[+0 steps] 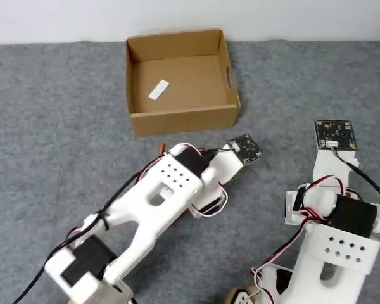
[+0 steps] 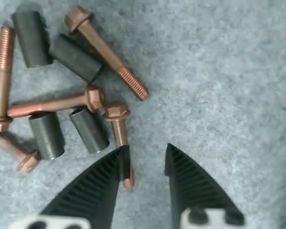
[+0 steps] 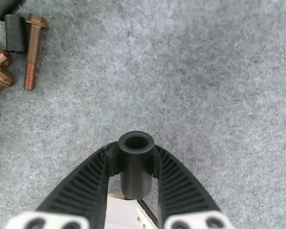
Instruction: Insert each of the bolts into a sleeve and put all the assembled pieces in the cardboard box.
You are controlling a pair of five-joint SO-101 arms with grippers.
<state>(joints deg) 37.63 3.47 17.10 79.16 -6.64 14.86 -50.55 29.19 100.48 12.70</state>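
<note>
Bolt pickup: left pincer parted beside a bolt (off-centre), right pincer clamping a sleeve; likely next, centre over it and close.

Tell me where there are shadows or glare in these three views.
High view: even light, no glare on the cardboard box. Left wrist view: the bolts and sleeves cast soft shadows on the carpet. Right wrist view: the held sleeve in the right gripper has a dark bore.

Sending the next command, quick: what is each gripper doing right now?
Left gripper: open, holding nothing, with a bolt right by one finger.
Right gripper: closed on a sleeve.
</note>
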